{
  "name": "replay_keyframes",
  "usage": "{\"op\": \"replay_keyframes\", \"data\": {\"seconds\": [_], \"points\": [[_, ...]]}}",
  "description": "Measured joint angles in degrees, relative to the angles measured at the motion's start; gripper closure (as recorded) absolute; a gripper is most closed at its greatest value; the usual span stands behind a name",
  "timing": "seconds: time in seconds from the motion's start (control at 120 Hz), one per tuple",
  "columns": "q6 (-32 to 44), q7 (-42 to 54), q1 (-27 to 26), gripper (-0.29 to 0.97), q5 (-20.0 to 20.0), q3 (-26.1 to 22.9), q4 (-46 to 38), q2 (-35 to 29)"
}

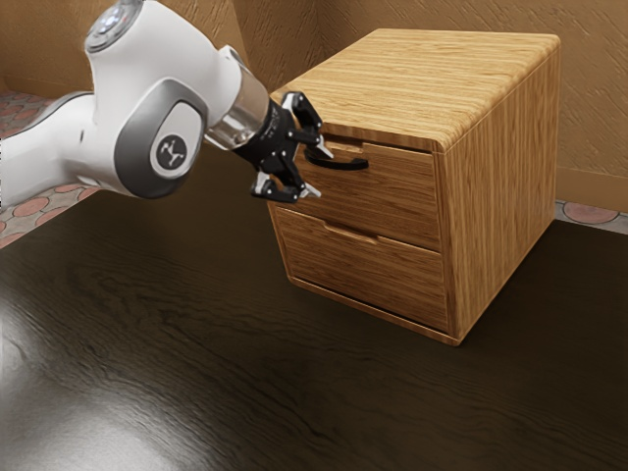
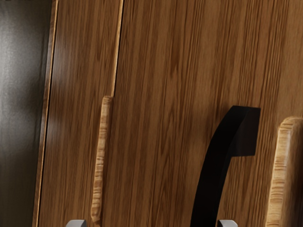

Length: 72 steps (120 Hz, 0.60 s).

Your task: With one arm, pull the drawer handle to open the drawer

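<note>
Wood cabinet (image 1: 491, 167) w/ 2 drawers stands on dark glossy surface (image 1: 294, 392), toward exterior view's right. Upper drawer (image 1: 392, 196) & lower drawer (image 1: 383, 270): both fronts look flush w/ the carcass, so insides hidden, contents can't tell. Upper drawer carries the black handle (image 1: 345, 163), a curved bar standing off the front. Lower one has no handle, just a pale-edged finger notch in its top edge. Arm (image 1: 147, 118) comes in from exterior view's left. Gripper (image 1: 312, 165) is right up at upper drawer front, at the bar's end nearer the arm. Gripper fingers apart, one above the bar, one below, not clamped on it. Wrist view: black handle (image 2: 220, 165) runs through the gap btwn the fingertips (image 2: 227, 222), just beside that tip, contact can't tell. Other tip well apart from the bar, toward the lower drawer's notch. Around: tan wall (image 1: 589, 88) behind cabinet, reddish stone floor (image 1: 29, 206) past surface's edge at exterior view's left.
</note>
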Motion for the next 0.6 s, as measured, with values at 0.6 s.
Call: {"op": "replay_keyframes", "data": {"seconds": [0.6], "points": [[-0.13, 1.47, 0.23, 0.42, 0.12, -0.11, 0.07, 0.77]]}}
